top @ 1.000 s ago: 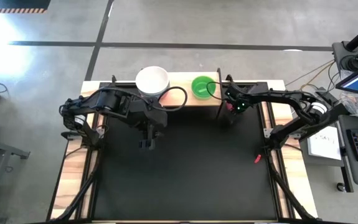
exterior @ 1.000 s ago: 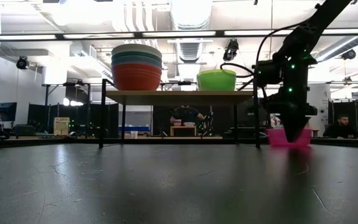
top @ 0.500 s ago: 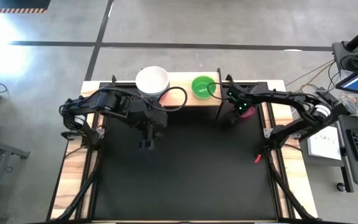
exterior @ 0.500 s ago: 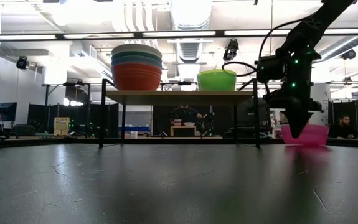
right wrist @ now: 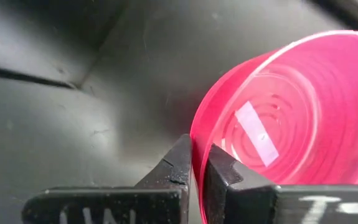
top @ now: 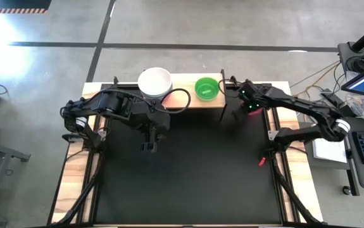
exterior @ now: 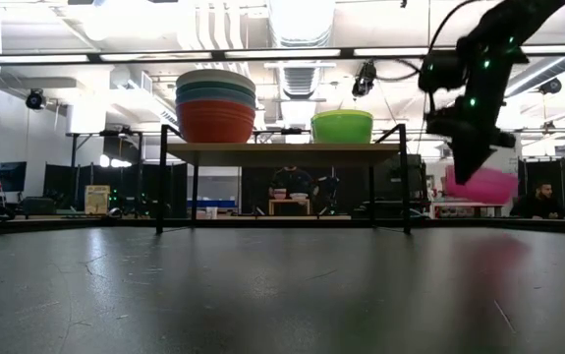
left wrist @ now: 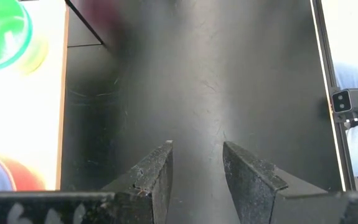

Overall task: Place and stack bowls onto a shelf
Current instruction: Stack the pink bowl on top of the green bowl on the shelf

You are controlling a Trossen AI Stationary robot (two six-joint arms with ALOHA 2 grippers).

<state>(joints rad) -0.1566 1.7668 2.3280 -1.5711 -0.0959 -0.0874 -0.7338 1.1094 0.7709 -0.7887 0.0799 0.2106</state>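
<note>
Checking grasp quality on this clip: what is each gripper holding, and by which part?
The right gripper is shut on the pink bowl, pinching its rim, with the bowl lifted off the table. The left gripper is open over the tabletop and holds nothing.

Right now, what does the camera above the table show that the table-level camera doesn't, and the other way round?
Only the view from above shows the left pincer, open and empty over the black tabletop, and the white inside of the top large round plastic bowl.

Only the table-level view shows the small pink plastic bowl off the table, gripped at its rim by the right pincer, and the stack's red, teal and blue bowls.

Both show the light-wood shelf and the small green plastic bowl on it.
</note>
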